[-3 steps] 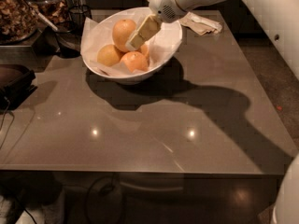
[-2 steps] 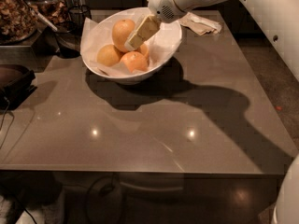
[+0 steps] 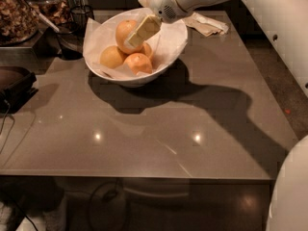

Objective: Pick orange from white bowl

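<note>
Almost nothing has moved since a second ago: my gripper (image 3: 138,34) has shifted slightly left inside the white bowl (image 3: 126,80), and the fruit lie as they did.

The gripper reaches in from the upper right on a white arm and slants down to the lower left. Its pale, blocky end lies across the right side of the orange (image 3: 122,29). Whether it touches the skin or sits just in front of it, I cannot tell. The gripper is wide open, not closed on the fruit, though only one pale face of it shows.

The orange is the largest fruit, pale yellow-orange and round, so it has no long axis to line up with. It lies just left of my gripper and slightly behind it, toward the back of the bowl on thin white paper (image 3: 98,35). Below my gripper, nearer the front rim, is a smaller deep-orange fruit (image 3: 138,63). Left of that is a smaller yellowish fruit (image 3: 111,57). Both sit close against the orange.

The bowl stands near the far edge of a grey table (image 3: 168,138). A crumpled paper napkin (image 3: 207,24) lies to the right of my gripper, apart from the bowl.

My judgement is that the coming move turns on the orange being hard against my left side. The grasp should centre leftward on it before any lift, without nudging the two smaller fruit.
</note>
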`<action>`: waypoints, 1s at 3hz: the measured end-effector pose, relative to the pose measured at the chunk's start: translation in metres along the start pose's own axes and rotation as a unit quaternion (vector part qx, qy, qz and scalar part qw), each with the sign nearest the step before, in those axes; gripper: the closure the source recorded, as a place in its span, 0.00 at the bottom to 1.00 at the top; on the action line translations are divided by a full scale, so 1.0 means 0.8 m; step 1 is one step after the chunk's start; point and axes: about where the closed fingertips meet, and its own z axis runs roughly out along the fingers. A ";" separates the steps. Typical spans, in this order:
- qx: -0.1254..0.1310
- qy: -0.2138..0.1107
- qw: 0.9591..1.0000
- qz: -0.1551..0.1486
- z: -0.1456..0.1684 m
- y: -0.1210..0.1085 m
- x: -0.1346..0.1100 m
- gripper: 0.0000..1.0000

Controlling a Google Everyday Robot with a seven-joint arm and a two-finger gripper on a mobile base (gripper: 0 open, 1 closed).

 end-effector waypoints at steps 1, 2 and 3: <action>-0.012 0.000 1.000 0.002 0.006 0.003 0.002 0.21; -0.024 0.002 1.000 0.008 0.011 0.005 0.008 0.20; -0.039 0.005 0.999 0.014 0.020 0.006 0.016 0.20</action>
